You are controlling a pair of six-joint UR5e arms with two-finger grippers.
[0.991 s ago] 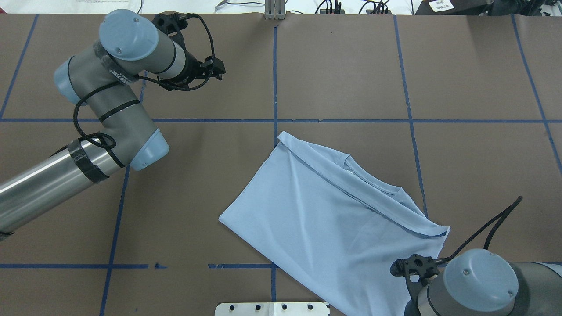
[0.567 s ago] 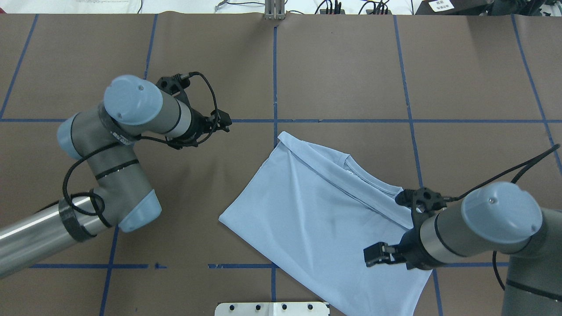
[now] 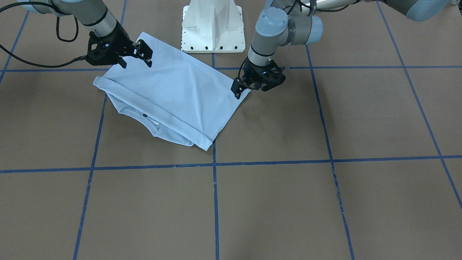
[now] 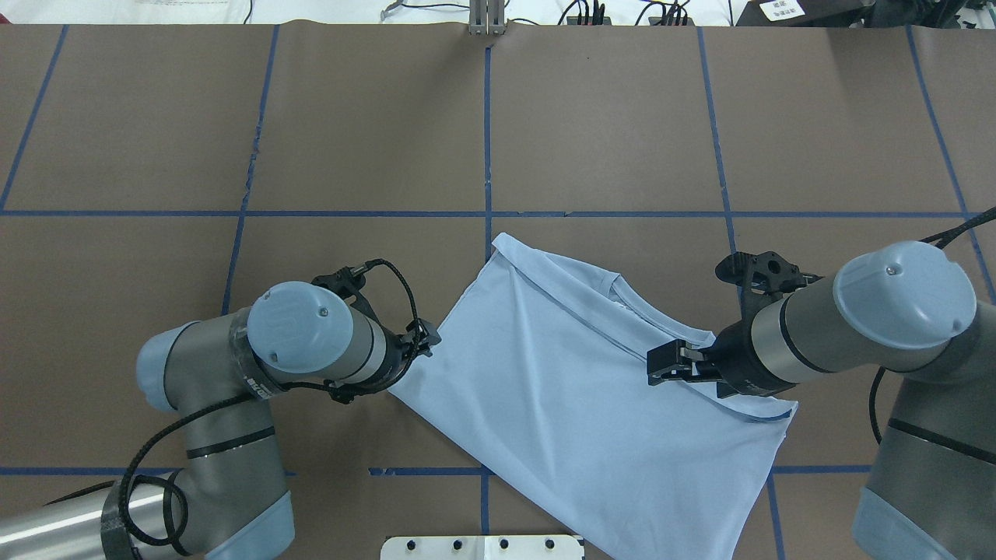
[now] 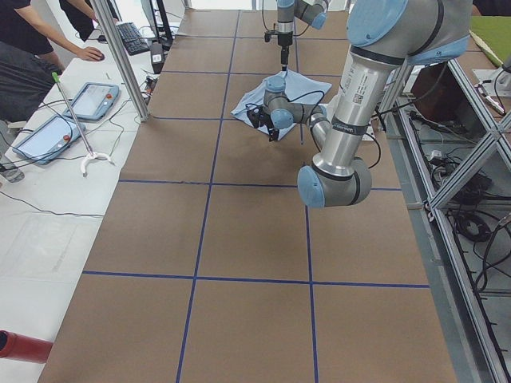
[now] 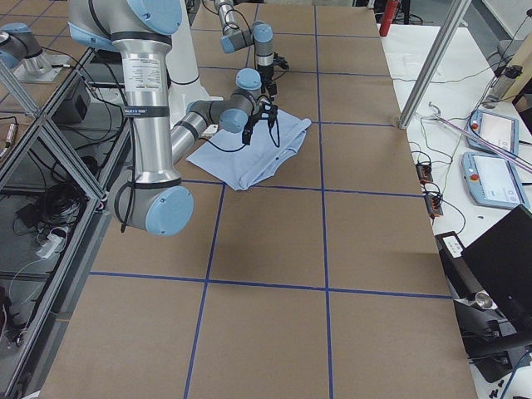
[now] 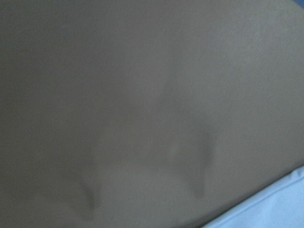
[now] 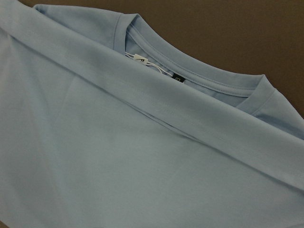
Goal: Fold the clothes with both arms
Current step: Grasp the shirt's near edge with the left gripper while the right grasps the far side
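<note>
T-shirt (image 4: pixel 560 389) lies under spread right fingers (image 4: pixel 661 362), its corner beside parted left fingers (image 4: pixel 429 339)

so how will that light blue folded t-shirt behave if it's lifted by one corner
Likely floppy: the light blue T-shirt lies flat with soft creases, so a lifted corner would probably drape and undo the fold. Probably light, since the fabric looks thin at the folded hem. Pushed, it may bunch rather than slide on the brown table cover.
</note>
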